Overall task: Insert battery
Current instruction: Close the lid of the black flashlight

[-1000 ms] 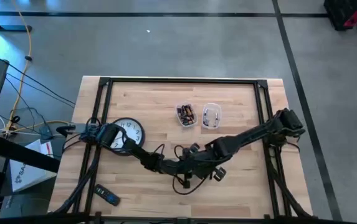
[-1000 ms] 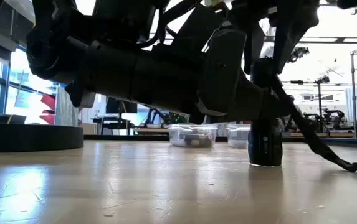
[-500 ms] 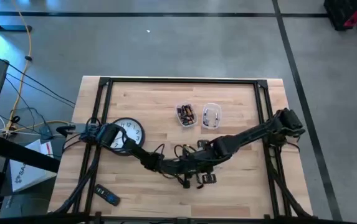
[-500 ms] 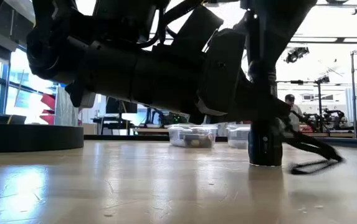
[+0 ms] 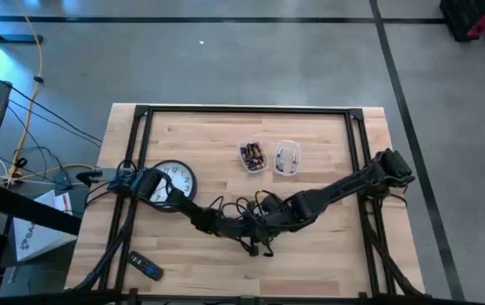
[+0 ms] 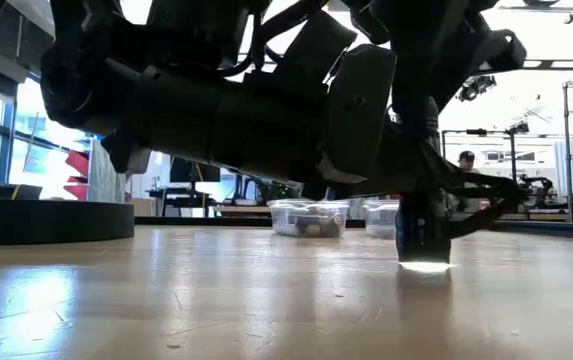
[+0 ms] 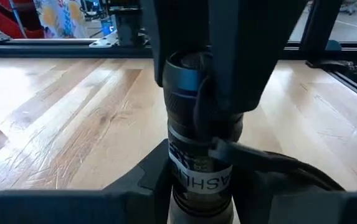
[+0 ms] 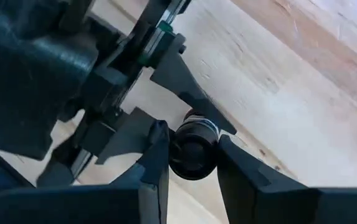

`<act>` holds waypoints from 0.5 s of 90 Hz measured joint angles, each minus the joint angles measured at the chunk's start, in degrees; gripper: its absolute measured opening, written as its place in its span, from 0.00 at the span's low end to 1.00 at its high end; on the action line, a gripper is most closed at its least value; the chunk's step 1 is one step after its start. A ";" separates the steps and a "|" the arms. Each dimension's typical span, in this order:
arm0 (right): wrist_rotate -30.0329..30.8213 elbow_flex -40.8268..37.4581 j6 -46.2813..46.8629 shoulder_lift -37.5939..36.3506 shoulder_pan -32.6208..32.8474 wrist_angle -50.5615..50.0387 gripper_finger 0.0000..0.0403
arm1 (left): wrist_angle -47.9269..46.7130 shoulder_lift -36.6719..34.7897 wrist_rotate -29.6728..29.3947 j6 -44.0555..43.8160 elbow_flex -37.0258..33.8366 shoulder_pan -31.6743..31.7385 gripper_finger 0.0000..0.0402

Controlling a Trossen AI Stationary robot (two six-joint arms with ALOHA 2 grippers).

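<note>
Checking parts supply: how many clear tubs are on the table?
2: a tub holding batteries at the table's far middle, and a second tub just right of it. None seem hidden, though the arms cover some table.

The table [image 5: 217,144] has a light wooden top made of planks, with a black metal frame along its edges. A round wall clock [image 5: 174,180] with a white face lies flat on it; I take this clock as the landmark. To the right of the clock, toward the far edge, two small clear plastic containers stand side by side: the nearer one [image 5: 252,157] holds batteries, the other one [image 5: 286,158] holds some small pale items. Below the clock, close to the near left corner, a small dark remote control [image 5: 146,268] lies on the wood.
</note>
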 joint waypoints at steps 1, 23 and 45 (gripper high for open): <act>0.34 -0.03 0.54 0.01 0.10 0.14 0.20 | 0.00 0.00 -0.01 0.04 0.00 0.00 0.26; -1.72 -0.17 -3.01 -0.25 -0.35 0.88 0.34 | -0.11 0.04 -0.22 0.50 0.06 -0.33 0.26; -8.66 -0.15 -25.18 -2.59 -2.85 0.66 0.50 | -0.11 0.04 0.07 0.61 0.07 -0.28 0.26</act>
